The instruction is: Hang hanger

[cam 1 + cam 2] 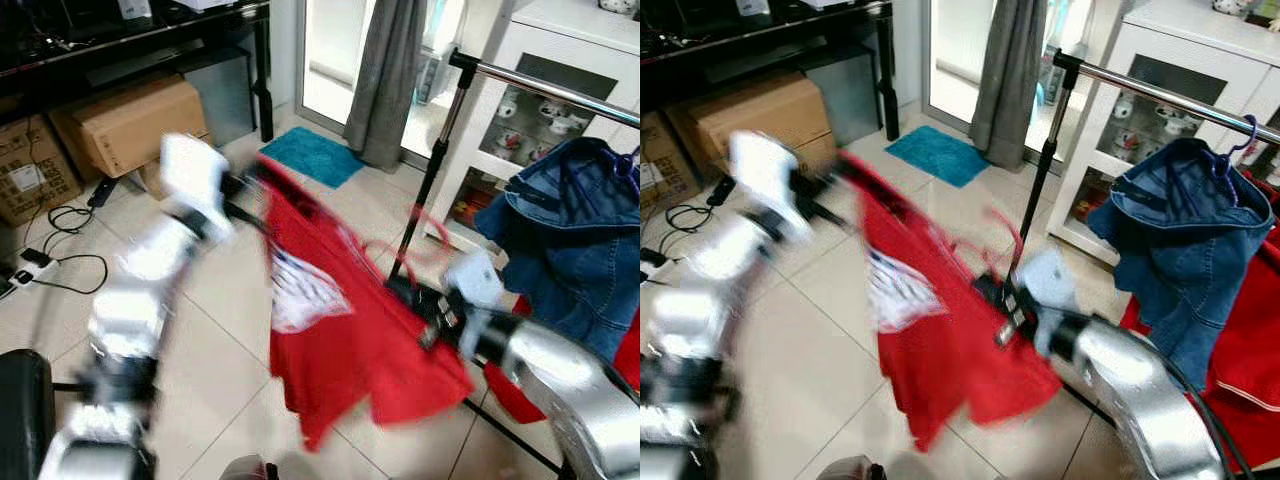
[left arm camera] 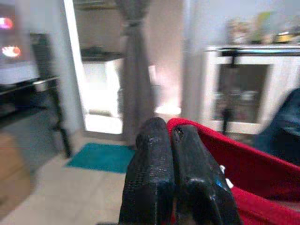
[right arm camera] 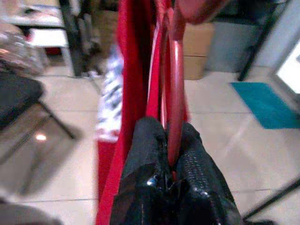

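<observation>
The right gripper (image 3: 169, 154) is clamped on the red hanger (image 3: 176, 89); the left gripper (image 2: 171, 154) pinches the red T-shirt (image 1: 350, 330) beside the clothes rail (image 1: 560, 88), above the tiled floor (image 1: 215, 330).

Head eyes look down on the rack (image 1: 545, 88); wrist cameras sit close along their jaws

No text is legible; the red shirt (image 1: 340, 330) bears a white print (too blurred).
</observation>
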### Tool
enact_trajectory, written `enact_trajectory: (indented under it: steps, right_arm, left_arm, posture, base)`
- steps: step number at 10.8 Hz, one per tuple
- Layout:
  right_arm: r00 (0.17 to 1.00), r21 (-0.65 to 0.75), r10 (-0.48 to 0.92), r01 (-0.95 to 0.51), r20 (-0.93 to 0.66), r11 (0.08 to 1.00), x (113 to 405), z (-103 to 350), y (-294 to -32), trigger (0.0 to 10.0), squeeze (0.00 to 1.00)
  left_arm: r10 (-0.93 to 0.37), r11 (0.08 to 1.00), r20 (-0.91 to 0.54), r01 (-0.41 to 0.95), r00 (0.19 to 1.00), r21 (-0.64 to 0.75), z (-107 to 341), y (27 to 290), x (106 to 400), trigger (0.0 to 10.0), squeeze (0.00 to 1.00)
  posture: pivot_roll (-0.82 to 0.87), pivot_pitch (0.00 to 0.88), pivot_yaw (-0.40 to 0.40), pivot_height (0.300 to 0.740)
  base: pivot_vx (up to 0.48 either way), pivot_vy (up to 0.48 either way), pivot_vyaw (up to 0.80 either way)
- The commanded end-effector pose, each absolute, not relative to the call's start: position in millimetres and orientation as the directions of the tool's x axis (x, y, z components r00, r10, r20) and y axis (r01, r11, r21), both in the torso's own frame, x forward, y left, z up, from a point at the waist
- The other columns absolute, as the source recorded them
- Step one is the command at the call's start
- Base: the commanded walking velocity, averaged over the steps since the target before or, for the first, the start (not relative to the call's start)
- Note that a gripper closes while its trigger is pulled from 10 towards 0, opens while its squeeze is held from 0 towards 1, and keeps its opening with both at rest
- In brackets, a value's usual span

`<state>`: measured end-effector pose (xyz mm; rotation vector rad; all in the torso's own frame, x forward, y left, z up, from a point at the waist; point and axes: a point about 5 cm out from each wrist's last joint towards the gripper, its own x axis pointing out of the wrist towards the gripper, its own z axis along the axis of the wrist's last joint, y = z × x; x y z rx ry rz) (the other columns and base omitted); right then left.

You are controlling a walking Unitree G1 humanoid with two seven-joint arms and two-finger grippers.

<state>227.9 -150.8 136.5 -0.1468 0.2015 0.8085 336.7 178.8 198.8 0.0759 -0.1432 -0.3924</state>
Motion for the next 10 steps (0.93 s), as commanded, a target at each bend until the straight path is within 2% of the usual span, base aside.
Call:
enact_trajectory:
  steps: [1,3,5,7,8,9,10]
  right_arm:
    - [0.671,-0.054,0.704,-0.732,-0.231,0.680,226,140,-158,0.0,0.00]
    - [0.567,0.056,0.794,-0.805,-0.221,0.590,210,139,-160,0.0,0.00]
    - [0.590,0.208,0.804,-0.780,-0.069,0.590,209,142,-151,0.0,0.00]
    - [0.701,0.275,0.711,-0.694,0.050,0.665,220,149,-147,0.0,0.00]
    - [0.827,0.289,0.556,-0.552,0.077,0.782,239,151,-148,0.0,0.00]
    - [0.870,0.308,0.482,-0.488,0.102,0.817,247,152,-145,0.0,0.00]
    - [0.942,0.394,0.305,-0.337,0.143,0.855,259,152,-146,0.0,0.00]
  left_arm:
    - [-0.306,0.950,0.171,0.289,0.936,0.118,211,192,340,0.0,0.00]
    - [0.004,0.997,0.191,-0.018,0.982,0.074,216,234,353,0.0,0.00]
    - [0.060,0.998,0.120,-0.061,0.991,0.005,187,225,352,0.0,0.00]
    - [-0.122,0.992,0.063,0.124,0.991,-0.030,166,189,344,0.0,0.00]
    - [-0.370,0.929,0.011,0.370,0.929,-0.026,154,153,330,0.0,0.00]
    - [-0.508,0.862,-0.052,0.507,0.860,-0.016,144,134,318,0.0,0.00]
    - [-0.621,0.776,-0.159,0.631,0.768,0.013,126,111,298,0.0,0.00]
  posture:
    - [0.03,0.000,-0.032,0.723]
    - [0.03,0.000,-0.028,0.723]
    - [0.03,0.000,-0.024,0.723]
    - [0.03,0.000,-0.020,0.723]
    - [0.03,0.000,-0.020,0.723]
    - [0.03,0.000,-0.020,0.723]
    - [0.03,0.000,-0.024,0.723]
  base:
    - [0.000,0.000,0.00]
    - [0.000,0.000,0.00]
    - [0.000,0.000,0.00]
    - [0.000,0.000,0.00]
    - [0.000,0.000,0.00]
    - [0.000,0.000,0.00]
    - [0.000,0.000,0.00]
